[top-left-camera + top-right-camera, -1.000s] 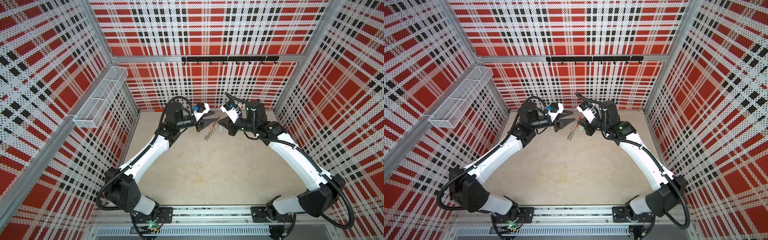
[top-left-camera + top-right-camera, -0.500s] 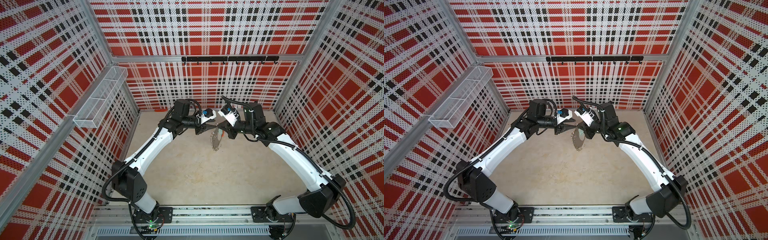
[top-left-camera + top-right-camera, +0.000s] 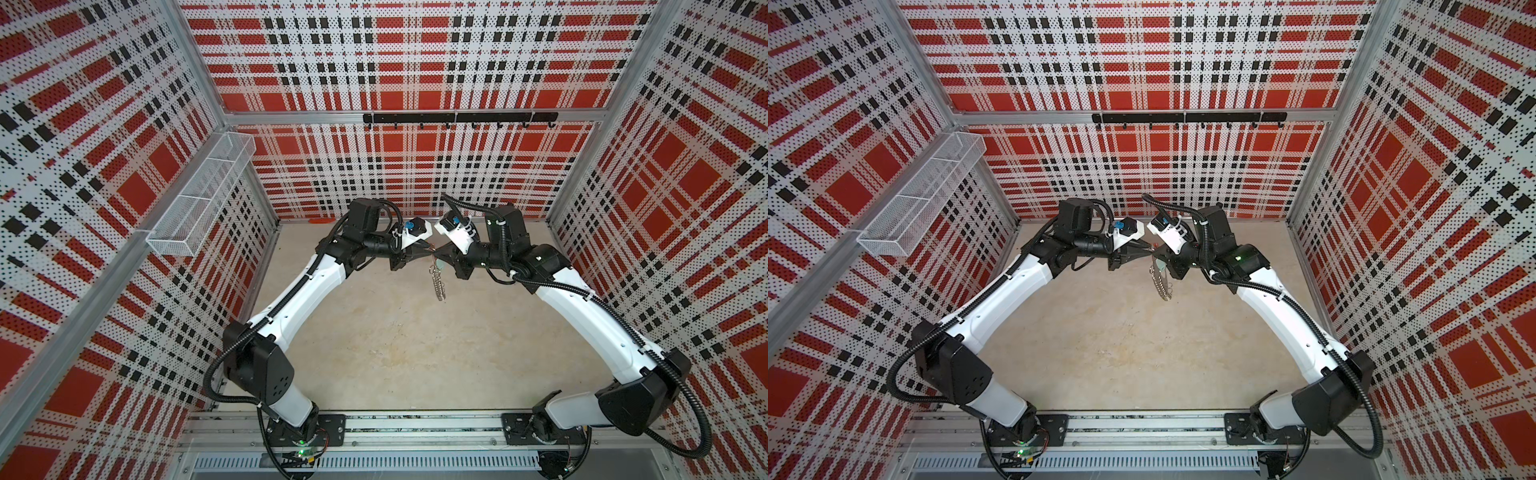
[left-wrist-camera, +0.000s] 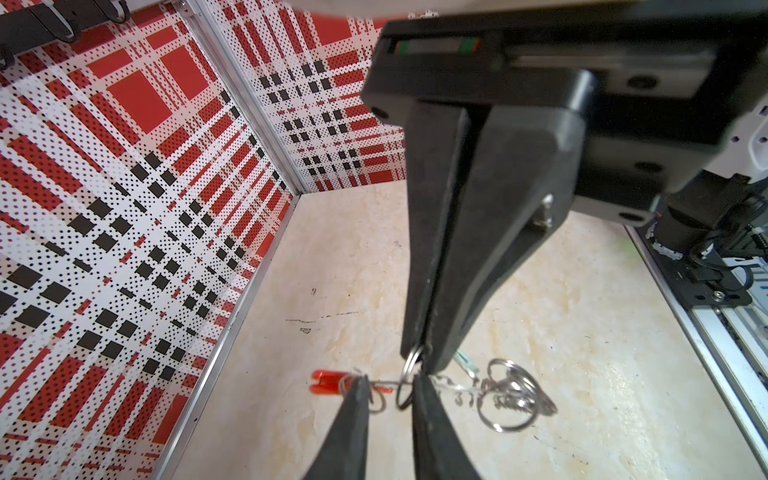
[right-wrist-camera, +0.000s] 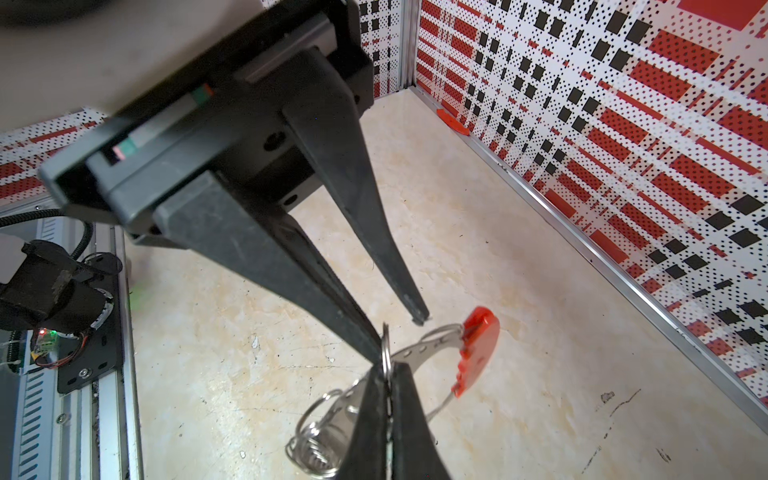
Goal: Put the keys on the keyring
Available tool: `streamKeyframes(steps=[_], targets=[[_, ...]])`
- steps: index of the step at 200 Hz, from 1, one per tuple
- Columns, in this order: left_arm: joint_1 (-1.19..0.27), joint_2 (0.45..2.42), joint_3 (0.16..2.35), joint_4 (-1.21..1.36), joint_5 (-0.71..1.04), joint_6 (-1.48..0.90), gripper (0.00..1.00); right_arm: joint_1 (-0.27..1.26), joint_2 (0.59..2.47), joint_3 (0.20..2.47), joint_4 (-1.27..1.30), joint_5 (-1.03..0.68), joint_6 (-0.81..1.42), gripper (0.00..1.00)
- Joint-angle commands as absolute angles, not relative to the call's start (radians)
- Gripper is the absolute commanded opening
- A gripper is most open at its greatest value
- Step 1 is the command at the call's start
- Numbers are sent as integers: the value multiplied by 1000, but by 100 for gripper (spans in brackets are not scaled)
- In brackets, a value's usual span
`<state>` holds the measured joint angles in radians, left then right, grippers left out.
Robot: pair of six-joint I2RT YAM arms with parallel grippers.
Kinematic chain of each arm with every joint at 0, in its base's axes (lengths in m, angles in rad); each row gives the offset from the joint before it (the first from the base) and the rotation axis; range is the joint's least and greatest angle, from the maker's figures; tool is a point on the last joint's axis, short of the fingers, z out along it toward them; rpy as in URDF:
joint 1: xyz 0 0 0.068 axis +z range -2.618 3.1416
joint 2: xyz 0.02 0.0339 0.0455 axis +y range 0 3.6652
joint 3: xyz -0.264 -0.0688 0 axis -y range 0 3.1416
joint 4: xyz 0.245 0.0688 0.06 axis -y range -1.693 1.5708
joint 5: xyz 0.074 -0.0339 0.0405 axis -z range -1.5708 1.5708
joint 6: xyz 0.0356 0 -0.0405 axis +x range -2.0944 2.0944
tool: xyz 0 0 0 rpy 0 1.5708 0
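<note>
With my right pincer (image 5: 387, 368) clamped on a wire loop of the large thin dark keyring (image 5: 478, 349) with its red plastic section, my left pincer (image 4: 390, 380) apart astride it, and the small key's pale teal oval tag (image 4: 466, 362) just beside, I judge a skewed closing could nip the wrong loop.
</note>
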<state>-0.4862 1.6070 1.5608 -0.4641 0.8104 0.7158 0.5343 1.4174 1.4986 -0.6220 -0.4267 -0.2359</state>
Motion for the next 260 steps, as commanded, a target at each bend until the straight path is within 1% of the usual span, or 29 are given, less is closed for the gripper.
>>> streamKeyframes(steps=[1,19,59,65,72,76,86,96,119,144,182,214,239,260], targets=[[-488,1615,1599,-479,840,729,15,554,1405,1514,-606,-458,-256,0],[-489,1618,1601,-487,846,738,0,556,1410,1515,-601,-460,-252,0],[-482,1624,1594,-473,884,716,0,554,1396,1489,-552,-434,-196,0],[-477,1623,1586,-442,891,674,0,548,1387,1477,-528,-432,-173,9],[-472,1617,1568,-389,900,615,0,533,1371,1451,-489,-447,-138,28],[-469,1614,1555,-353,905,578,0,519,1361,1435,-463,-465,-112,33],[-463,1601,1512,-247,910,473,0,476,1331,1388,-385,-527,-38,37],[-457,1585,1463,-144,919,380,0,431,1301,1336,-298,-590,40,43],[-453,1542,1352,68,942,243,0,343,1251,1233,-129,-716,192,49],[-444,1522,1298,203,976,143,0,282,1252,1168,23,-853,325,50],[-436,1525,1293,280,1011,64,0,280,1295,1135,183,-985,429,49],[-436,1522,1290,326,1022,25,0,282,1326,1134,247,-1011,468,49],[-437,1526,1299,337,1033,11,0,290,1335,1144,264,-1015,474,45],[-436,1531,1301,353,1040,-5,0,295,1346,1155,267,-1021,470,44]])
